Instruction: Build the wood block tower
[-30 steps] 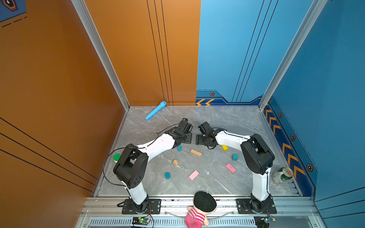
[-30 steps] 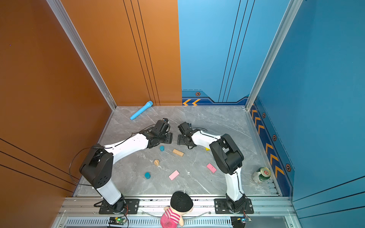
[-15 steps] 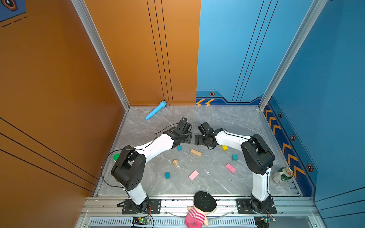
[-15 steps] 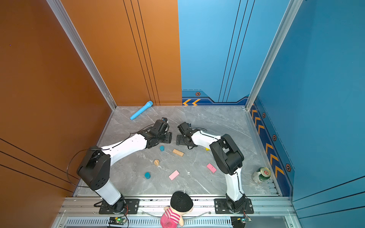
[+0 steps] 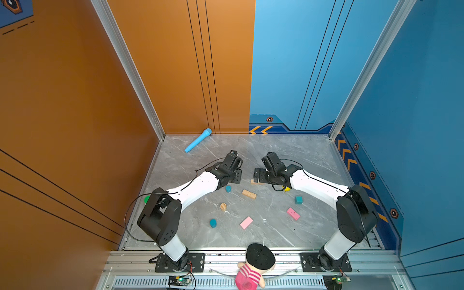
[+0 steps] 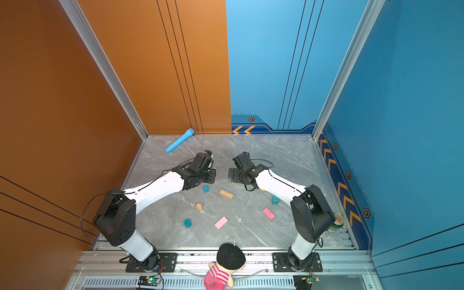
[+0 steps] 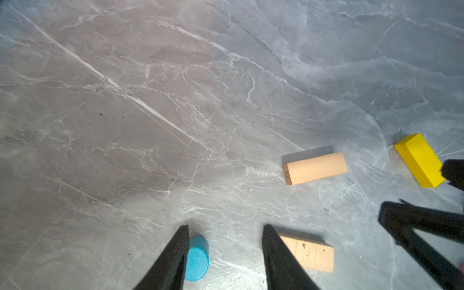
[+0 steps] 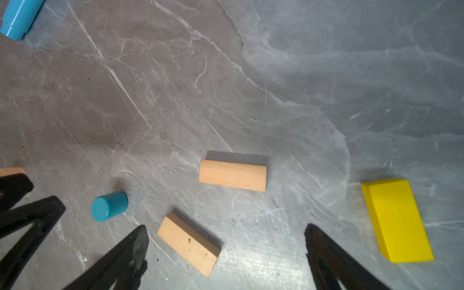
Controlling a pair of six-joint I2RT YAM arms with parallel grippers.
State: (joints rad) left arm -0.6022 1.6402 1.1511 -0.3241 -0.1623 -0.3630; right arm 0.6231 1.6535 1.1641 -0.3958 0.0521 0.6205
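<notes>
Two released, empty pincers: left gripper (image 7: 226, 226) sat beside blue cylinder (image 7: 197, 258), right gripper (image 8: 226, 227) over tan bar (image 5: 254, 182), near mid-frame; I needed jaws squared across it.

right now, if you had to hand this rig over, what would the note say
Left gripper: open, empty, blue cylinder on the table by one finger.
Right gripper: open, empty, tan bar on the table below and ahead of its fingers.
Loose elsewhere: second tan bar, yellow bar, teal cube, pink bars, tan cylinder, second blue cylinder.
Done: nothing stacked.
Left: the whole tower.
</notes>
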